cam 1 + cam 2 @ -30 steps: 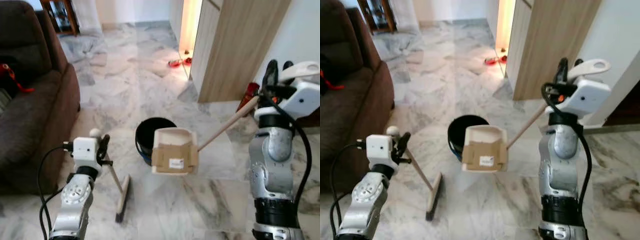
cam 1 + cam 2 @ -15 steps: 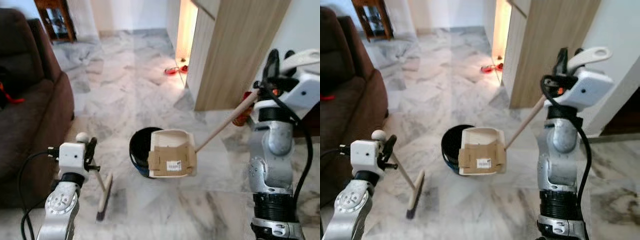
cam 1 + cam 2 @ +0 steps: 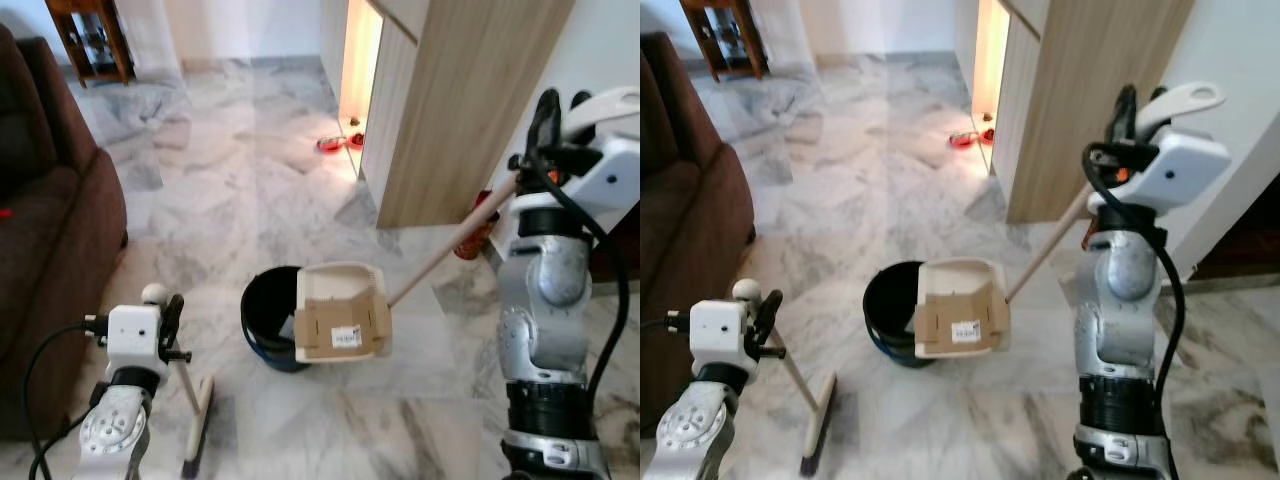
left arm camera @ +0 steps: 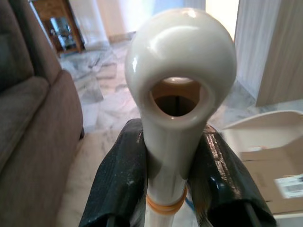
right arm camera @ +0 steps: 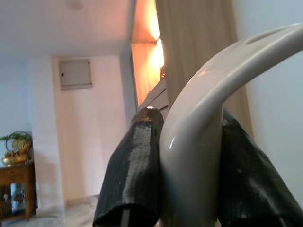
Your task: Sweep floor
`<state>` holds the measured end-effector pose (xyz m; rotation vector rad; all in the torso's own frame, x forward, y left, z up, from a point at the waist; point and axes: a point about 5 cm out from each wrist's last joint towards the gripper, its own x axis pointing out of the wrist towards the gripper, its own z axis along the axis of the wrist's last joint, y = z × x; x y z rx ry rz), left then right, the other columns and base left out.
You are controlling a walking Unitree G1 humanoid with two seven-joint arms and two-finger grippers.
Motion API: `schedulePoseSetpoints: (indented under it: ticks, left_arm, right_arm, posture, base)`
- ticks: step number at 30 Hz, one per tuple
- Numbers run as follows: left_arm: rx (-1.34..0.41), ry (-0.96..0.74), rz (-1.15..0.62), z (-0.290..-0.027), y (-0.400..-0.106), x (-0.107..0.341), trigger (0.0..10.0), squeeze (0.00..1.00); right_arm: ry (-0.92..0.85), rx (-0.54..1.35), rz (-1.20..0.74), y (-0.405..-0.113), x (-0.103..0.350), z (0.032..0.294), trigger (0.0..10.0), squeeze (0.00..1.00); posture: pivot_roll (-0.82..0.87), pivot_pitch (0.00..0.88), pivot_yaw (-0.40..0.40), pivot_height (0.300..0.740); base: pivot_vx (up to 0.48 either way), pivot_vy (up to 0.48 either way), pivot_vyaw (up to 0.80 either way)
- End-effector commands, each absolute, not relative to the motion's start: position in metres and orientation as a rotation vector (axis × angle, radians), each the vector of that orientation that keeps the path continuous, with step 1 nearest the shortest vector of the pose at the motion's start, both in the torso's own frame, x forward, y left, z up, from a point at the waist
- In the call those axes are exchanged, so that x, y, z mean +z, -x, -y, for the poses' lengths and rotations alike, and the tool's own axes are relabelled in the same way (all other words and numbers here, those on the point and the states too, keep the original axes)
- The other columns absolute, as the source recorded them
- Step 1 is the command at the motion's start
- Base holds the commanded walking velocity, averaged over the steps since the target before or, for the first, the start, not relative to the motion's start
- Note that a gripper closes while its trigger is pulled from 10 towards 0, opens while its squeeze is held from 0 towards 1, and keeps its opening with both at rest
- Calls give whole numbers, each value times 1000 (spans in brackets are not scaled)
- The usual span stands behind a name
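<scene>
Since a second ago, broom [image 3: 194, 415] and left gripper [image 3: 160, 322] have dropped lower in view. Its fingers clamp the broom's top; bristles touch marble floor [image 3: 230, 180]. Dustpan [image 3: 340, 325] overhangs black bucket [image 3: 262, 320], right gripper [image 3: 558, 115] clamping its handle.

The left arm is bent low at the robot's left, its left gripper [image 4: 173, 189] pointing forward with fingers [image 4: 116, 189] clamped together. The right arm stands upright, the right gripper [image 5: 189, 165] raised high, fingers [image 5: 135, 175] likewise clamped.
</scene>
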<state>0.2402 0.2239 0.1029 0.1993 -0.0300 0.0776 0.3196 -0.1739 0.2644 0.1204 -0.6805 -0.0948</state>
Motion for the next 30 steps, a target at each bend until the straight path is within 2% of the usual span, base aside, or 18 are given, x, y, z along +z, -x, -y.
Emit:
schedulePoseSetpoints:
  ticks: [1,8,30]
  left_arm:
    - [83,-216,79,-222,-242,115,10000,0]
    - [83,-213,79,-221,-243,116,10000,0]
    - [61,-197,72,-213,-244,114,10000,0]
  right_arm:
    - [-141,-105,762,-313,281,178,10000,0]
    - [-129,-88,748,-314,279,175,10000,0]
    - [-156,-65,744,-314,278,172,10000,0]
  posture:
    - [13,59,2,740]
    - [14,58,2,740]
    - [14,44,5,740]
  base:
    - [311,0,0]
    - [309,0,580]
    - [308,0,0]
